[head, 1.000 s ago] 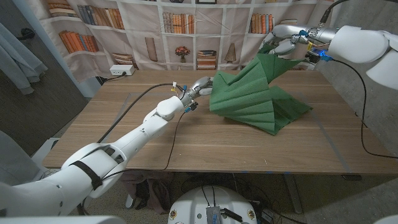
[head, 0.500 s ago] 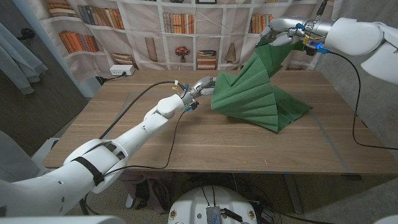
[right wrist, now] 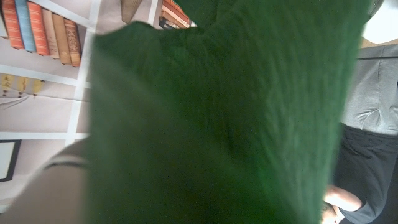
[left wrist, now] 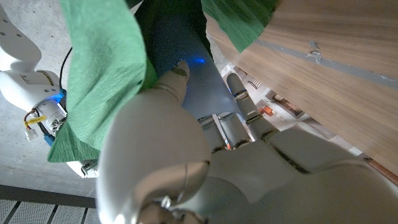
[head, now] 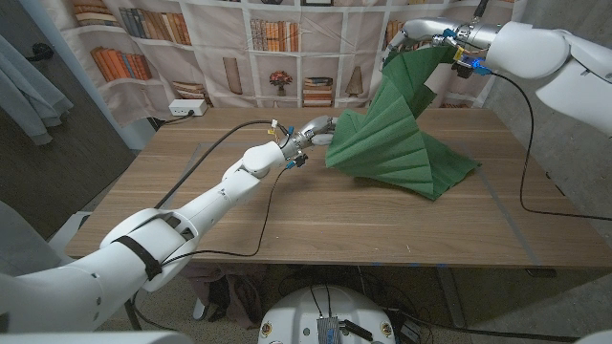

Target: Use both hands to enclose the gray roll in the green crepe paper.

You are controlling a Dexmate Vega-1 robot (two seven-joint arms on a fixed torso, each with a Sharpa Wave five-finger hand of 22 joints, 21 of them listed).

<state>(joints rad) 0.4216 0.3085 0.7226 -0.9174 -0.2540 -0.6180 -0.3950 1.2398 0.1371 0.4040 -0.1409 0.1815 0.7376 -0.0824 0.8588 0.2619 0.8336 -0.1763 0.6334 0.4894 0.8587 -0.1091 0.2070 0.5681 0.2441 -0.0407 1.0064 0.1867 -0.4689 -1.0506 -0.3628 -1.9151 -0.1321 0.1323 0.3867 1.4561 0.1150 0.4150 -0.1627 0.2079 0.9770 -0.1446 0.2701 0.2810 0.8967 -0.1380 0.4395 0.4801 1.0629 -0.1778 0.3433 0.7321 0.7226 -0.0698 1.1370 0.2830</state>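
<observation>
Right hand (head: pixel 427 36), upper right of the head view, pinches a corner of the green crepe paper (head: pixel 397 134) and holds it high above the counter (head: pixel 287 215). The paper drapes in pleats down to the counter at centre right. Left hand (head: pixel 311 132), at frame centre, has its fingers against the paper's left edge; grip cannot be told. In the left wrist view the fingers (left wrist: pixel 180 71) touch the gray roll (left wrist: pixel 186 56) under the paper.
</observation>
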